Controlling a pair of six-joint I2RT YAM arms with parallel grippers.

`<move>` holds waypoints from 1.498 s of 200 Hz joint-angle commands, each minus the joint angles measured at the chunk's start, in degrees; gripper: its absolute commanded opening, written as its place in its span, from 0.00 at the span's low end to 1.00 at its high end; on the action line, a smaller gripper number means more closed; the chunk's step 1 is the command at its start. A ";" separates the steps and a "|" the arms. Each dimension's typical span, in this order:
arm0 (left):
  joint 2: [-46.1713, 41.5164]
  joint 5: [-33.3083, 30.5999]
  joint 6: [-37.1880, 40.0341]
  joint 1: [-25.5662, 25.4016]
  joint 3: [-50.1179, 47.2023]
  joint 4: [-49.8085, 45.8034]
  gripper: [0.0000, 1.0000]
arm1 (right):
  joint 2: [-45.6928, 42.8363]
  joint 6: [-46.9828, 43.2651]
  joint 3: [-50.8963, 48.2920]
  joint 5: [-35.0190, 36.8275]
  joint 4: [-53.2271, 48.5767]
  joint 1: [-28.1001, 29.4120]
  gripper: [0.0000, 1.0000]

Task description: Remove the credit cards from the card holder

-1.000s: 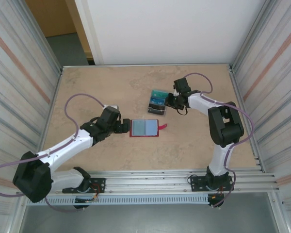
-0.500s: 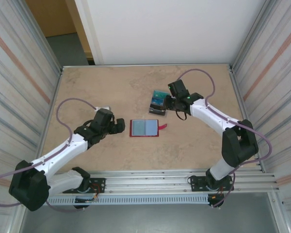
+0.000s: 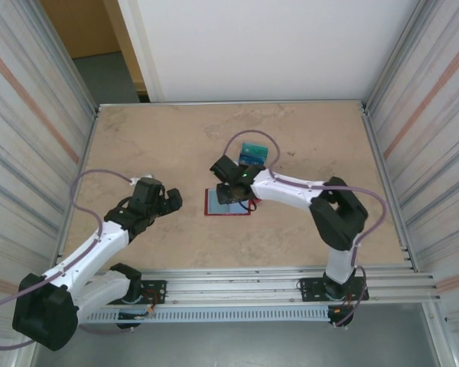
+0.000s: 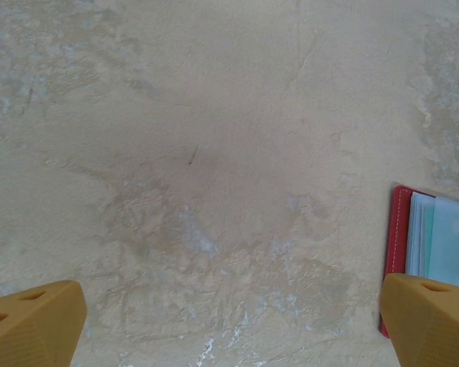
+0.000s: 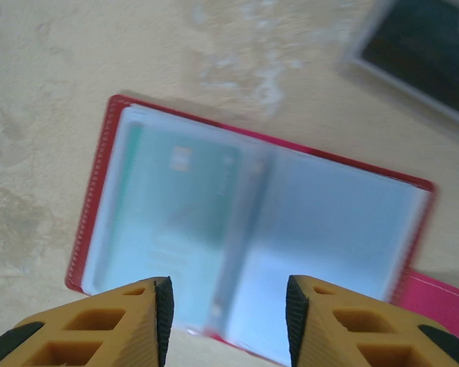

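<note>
– So why does the right gripper [image 5: 228,310] hover right above the card holder [image 5: 329,222]?
– The card holder lies open on the table [image 4: 214,115], pockets up, with a teal card [image 5: 176,206] in the half away from its snap tab [image 5: 444,294]. I judge that one goes next. The jaws are partly apart and empty.
– And the left gripper [image 4: 229,329]?
– Just beside the card holder, spread wide, holding nothing, probably ready to pin it. The credit cards [image 3: 252,151] already out lie just beyond it.
</note>
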 commanded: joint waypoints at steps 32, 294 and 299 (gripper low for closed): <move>-1.18 0.33 -1.11 1.04 -1.40 -1.57 0.99 | 7.19 1.66 6.54 -0.95 -1.24 1.55 0.55; -0.49 4.90 0.05 1.03 -0.51 1.83 0.99 | 1.42 2.40 0.09 -3.30 -4.17 2.83 0.35; -0.48 4.91 0.07 1.04 -0.42 1.90 0.99 | 1.37 2.37 0.35 -2.89 -4.51 2.81 0.35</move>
